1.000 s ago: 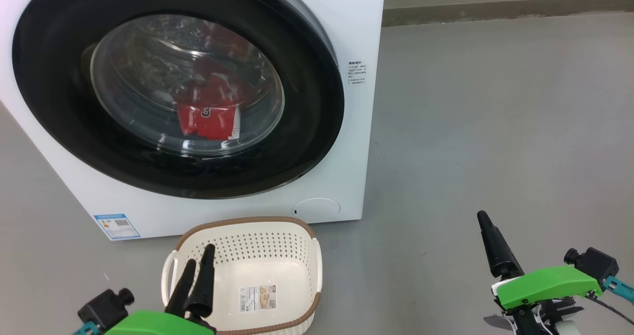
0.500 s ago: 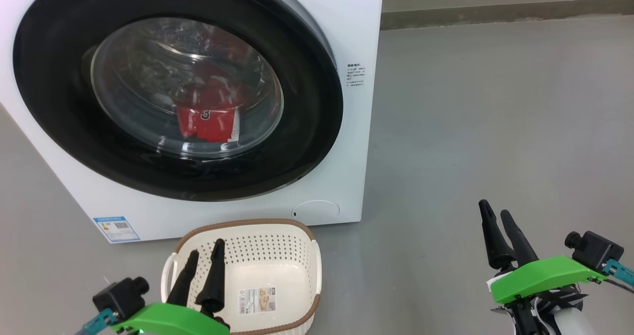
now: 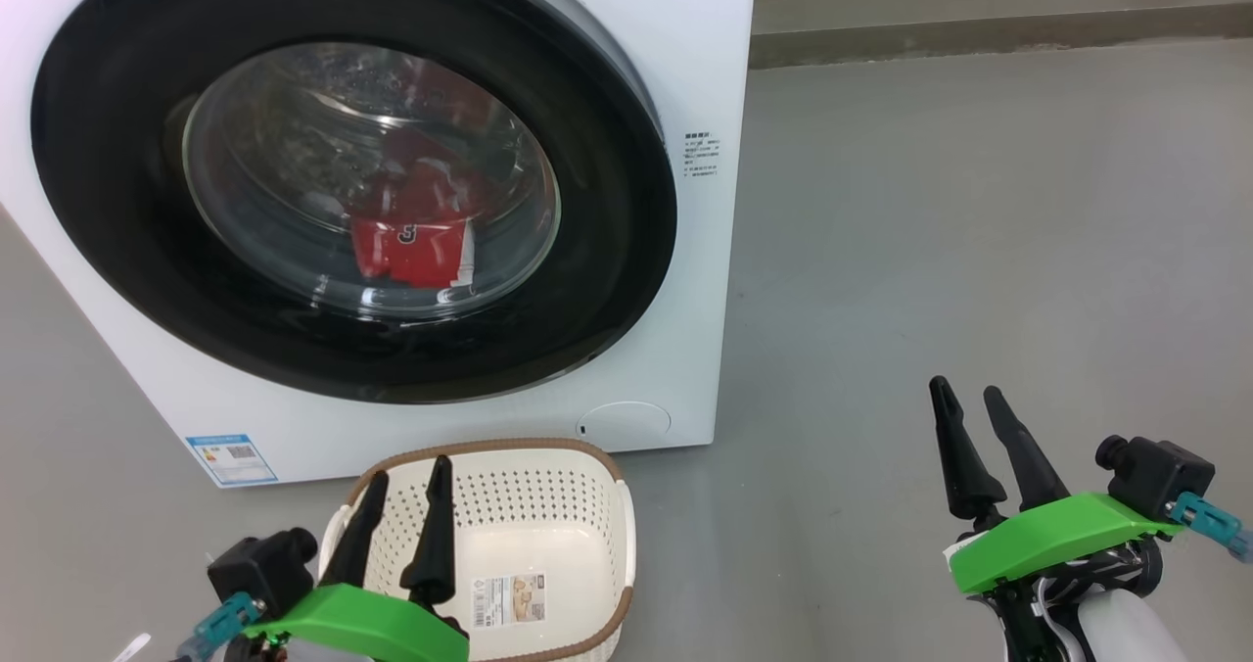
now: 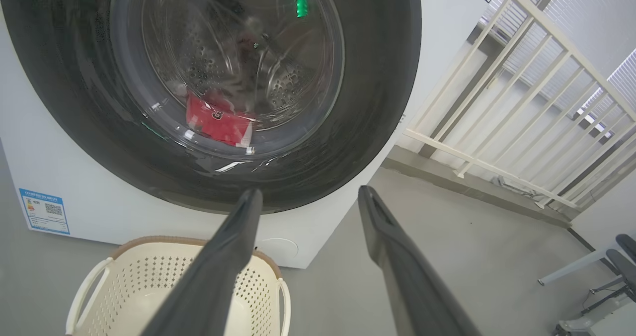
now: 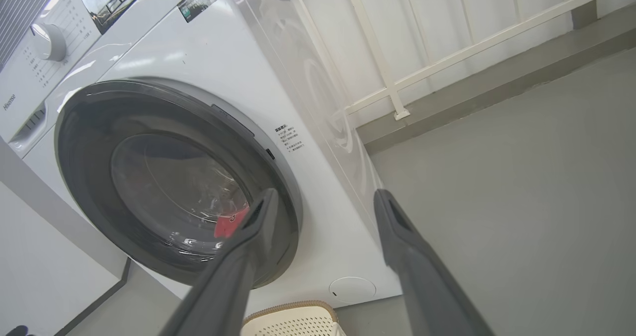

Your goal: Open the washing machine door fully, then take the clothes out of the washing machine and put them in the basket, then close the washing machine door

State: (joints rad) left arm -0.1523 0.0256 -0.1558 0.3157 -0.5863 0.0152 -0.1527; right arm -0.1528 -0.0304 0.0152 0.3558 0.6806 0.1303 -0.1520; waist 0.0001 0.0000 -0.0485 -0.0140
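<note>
Nothing done yet. Round, glossy black-rimmed glass washing machine door (image 3: 612, 202) looks shut on the big white front-loading washing machine (image 3: 685, 349). Bright red jersey clothes (image 3: 411, 241) lie inside, behind the glass. Cream perforated plastic basket (image 3: 587, 452) stands empty on the grey floor (image 3: 930, 251), just before the machine's lower front edge. Left gripper (image 3: 411, 468) and right gripper (image 3: 967, 388): jaws spread wide, holding nothing. Every step remains.

Head view: the camera looks down from above onto the front of a white washing machine (image 3: 700, 45) at upper left, with a basket (image 3: 548, 496) just below it and grey floor (image 3: 979, 251) to the right. Left wrist view: low and close, tilted up at the round door (image 4: 387, 77) over the basket. Right wrist view: further right, angled across the machine's front. All three share the door, basket and floor. Both wrist views also take in a white railing (image 4: 477, 163) behind.
</note>
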